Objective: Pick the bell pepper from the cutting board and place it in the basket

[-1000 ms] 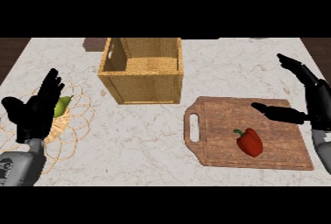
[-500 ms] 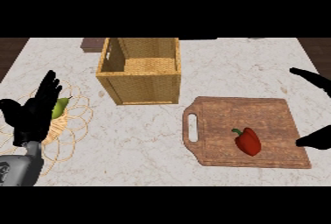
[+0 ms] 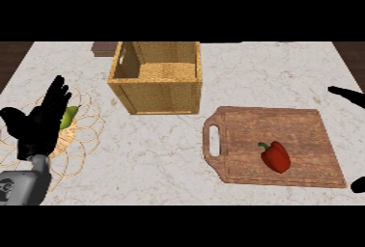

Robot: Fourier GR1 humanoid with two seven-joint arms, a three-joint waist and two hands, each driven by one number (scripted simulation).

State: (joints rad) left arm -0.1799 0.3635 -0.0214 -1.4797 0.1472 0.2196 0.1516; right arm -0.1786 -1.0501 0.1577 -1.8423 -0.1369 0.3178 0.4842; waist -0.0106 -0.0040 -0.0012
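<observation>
The right hand (image 3: 348, 94) showed only as two dark tips at the right edge of the view, one near the far corner of the cutting board (image 3: 242, 130) and one low by its near corner, so I could not tell if its fingers were released or clenched. A moment earlier this hand had been well inside the view, above the right part of the board; now it had slid out almost completely to the side. To my judgement this meant the grasp was not yet begun and the hand was only arranging its approach. The bell pepper (image 3: 276, 156) lay untouched on the board, red with a small green stem, towards the near right part. The left hand (image 3: 40, 121) stayed at the left edge, fingers straight and upward, resting, as before. Under it sat a low wire bowl (image 3: 89, 132) with something green (image 3: 69, 117) inside, partly hidden. The wooden basket (image 3: 158, 90) stood beyond the board, to its left, and held nothing that I could see.
</observation>
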